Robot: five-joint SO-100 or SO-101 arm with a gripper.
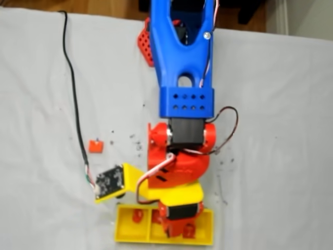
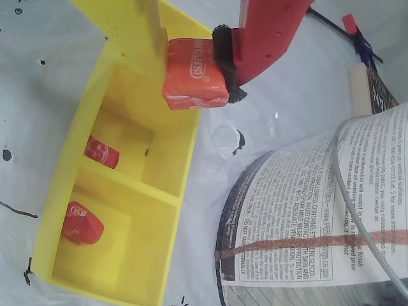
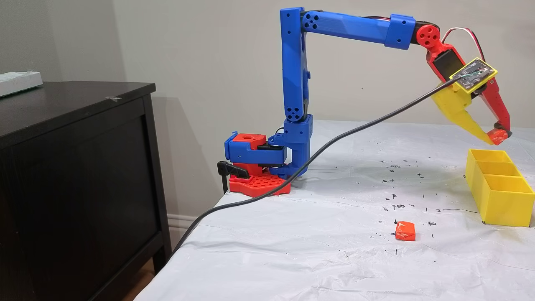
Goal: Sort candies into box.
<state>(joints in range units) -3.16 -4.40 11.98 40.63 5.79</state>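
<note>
Table (image 3: 292, 251): white sheet w/ black pen marks, I see it in both fixed views.
Arm (image 3: 294, 62): blue, reaches out over box end.
Box (image 3: 503, 205): yellow, 3 compartments, far end of table.
Gripper (image 2: 194, 70): clamped on held candy (image 2: 193, 75), hanging above box far end, clear of the rim.
Boxed candies: one (image 2: 81, 221) in near compartment, one (image 2: 102, 152) in mid.
Loose candy (image 3: 405, 230): on sheet, well apart from box.

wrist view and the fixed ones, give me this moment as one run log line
gripper: shut on held candy, above box | in box: two candies, separate compartments | loose candy: on table | next: probably release
</note>
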